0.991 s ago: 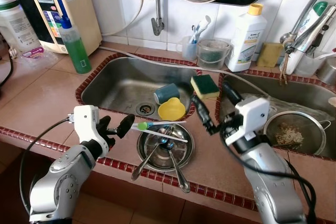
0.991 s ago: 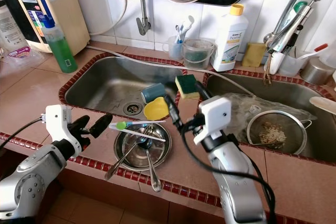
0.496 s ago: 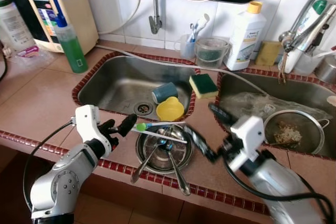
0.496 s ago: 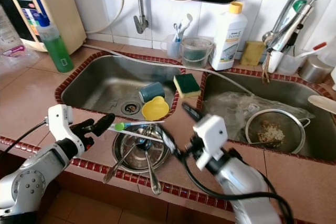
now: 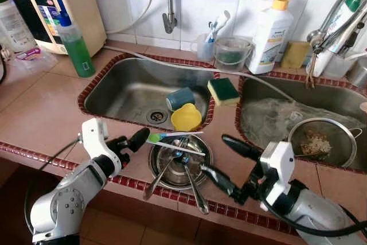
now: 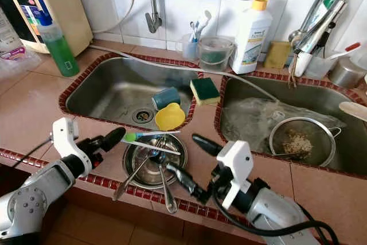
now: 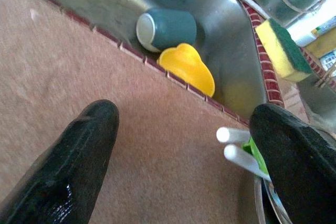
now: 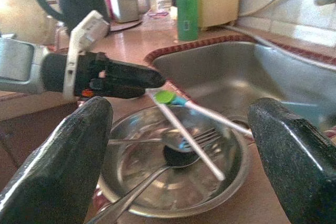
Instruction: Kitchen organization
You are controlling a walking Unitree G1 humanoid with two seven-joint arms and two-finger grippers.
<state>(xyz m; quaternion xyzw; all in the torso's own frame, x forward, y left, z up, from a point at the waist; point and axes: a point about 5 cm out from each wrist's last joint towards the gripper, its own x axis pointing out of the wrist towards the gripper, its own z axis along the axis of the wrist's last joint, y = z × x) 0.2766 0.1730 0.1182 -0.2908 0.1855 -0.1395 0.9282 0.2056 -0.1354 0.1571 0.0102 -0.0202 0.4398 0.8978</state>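
A steel bowl [image 5: 179, 163] sits on the counter's near edge, holding spoons, a fork and two white sticks, one a green-headed toothbrush [image 5: 170, 136]. My left gripper [image 5: 129, 142] is open just left of the bowl, one finger close to the toothbrush's green end [image 7: 253, 149], nothing between the fingers. My right gripper [image 5: 228, 163] is open at the bowl's right rim, low over the counter and pointing at the bowl [image 8: 173, 166]. A yellow cup [image 5: 187, 117] and a teal cup [image 5: 180, 98] lie in the left sink behind the bowl.
A yellow-green sponge [image 5: 223, 91] rests on the divider between the sinks. The right sink [image 5: 269, 121] holds a strainer [image 5: 319, 143] with scraps. At the back stand a green soap bottle [image 5: 75, 47], a white detergent bottle [image 5: 271, 35] and a water purifier [image 5: 54, 4].
My right gripper has dropped and pulled back from over the sink divider to the counter beside the bowl. The left gripper has hardly moved.
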